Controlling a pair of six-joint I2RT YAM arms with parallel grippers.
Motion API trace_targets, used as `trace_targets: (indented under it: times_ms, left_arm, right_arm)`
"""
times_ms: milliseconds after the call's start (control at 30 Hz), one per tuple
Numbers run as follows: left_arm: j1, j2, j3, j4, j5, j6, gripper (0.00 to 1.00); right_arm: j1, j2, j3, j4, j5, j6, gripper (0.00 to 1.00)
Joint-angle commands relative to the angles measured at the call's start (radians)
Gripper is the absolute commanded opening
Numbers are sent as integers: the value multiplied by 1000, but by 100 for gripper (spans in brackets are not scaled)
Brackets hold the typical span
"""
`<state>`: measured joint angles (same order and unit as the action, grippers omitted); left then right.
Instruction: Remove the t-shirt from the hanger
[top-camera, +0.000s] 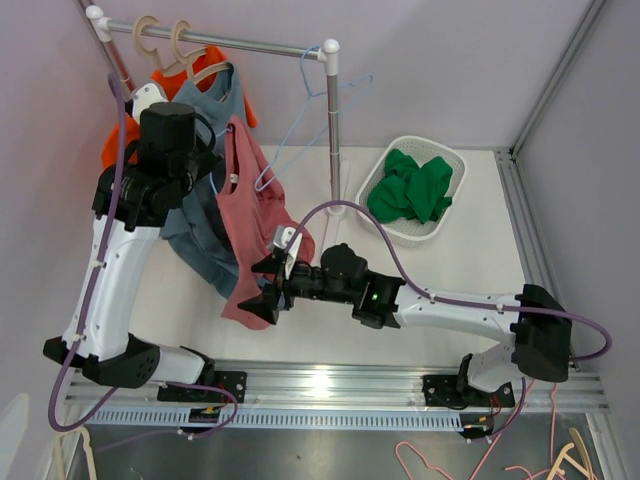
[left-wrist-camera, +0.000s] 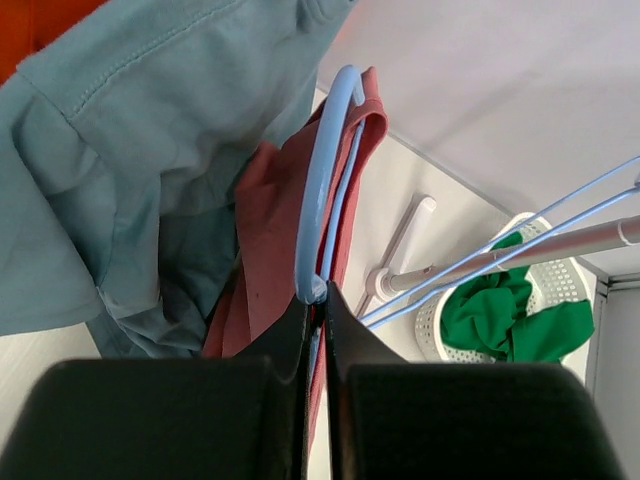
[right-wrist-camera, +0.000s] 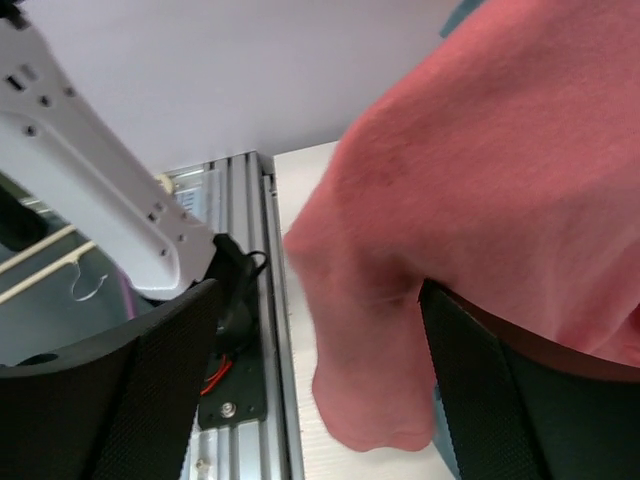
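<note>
A faded red t-shirt (top-camera: 250, 215) hangs on a light blue hanger (top-camera: 290, 140) below the rail of the clothes rack. My left gripper (top-camera: 222, 178) is shut on the hanger's blue frame (left-wrist-camera: 325, 180) at the shirt's collar, with the red cloth (left-wrist-camera: 270, 220) just left of the jaws (left-wrist-camera: 318, 300). My right gripper (top-camera: 262, 288) is open at the shirt's lower hem. In the right wrist view the red cloth (right-wrist-camera: 480, 150) hangs between the spread fingers (right-wrist-camera: 320, 400) and rests against the right finger (right-wrist-camera: 500, 400).
A grey-blue shirt (top-camera: 205, 230) and an orange one (top-camera: 120, 140) hang on wooden hangers beside the red shirt. The rack's upright pole (top-camera: 335, 130) stands at mid back. A white basket (top-camera: 455, 165) holds green cloth (top-camera: 410, 190). The metal base rail (top-camera: 330, 385) runs along the near edge.
</note>
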<state>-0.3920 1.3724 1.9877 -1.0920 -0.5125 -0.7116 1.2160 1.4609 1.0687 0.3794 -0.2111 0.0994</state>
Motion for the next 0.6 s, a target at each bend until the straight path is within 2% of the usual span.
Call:
trace_targets:
  times_ms: [0,100,200,233,267,300,333,467,500,567]
  left_arm:
    - [-13,-36,-7,27,12,-35,1]
    - [-13,-38,-10,23,14,-32,1]
    - [-13,-62,-33,20,23,-48,1]
    - [-13,-74,-47,27,26,-51,1]
    - [-13,-88,-70,40,29,-51,1]
    - [-13,-111,-96,65,29,-48,0]
    - [-13,-117,-110,78,29,-39,1]
    - [-13,-90,-81,67,22,-35,1]
    - [-13,-78,-66,57,26,-37,1]
    - [-13,-46,-41,53,49,-34,1]
  right_arm:
    - [11,39,56,119,81,-21,82]
    - [26,52,40,131,113,-27,72]
    - [46,35,25,127,151,-39,73]
    - [51,33,25,124,173,-46,67]
    - [53,32,31,118,174,-49,47]
    - [54,32,37,104,179,-46,7]
    - [59,30,40,87,182,-44,0]
    - [112,-5,25,43,194,-56,0]
    - [135,-19,25,-14,205,-66,0]
    - [229,-71,16,-57,264,-92,0]
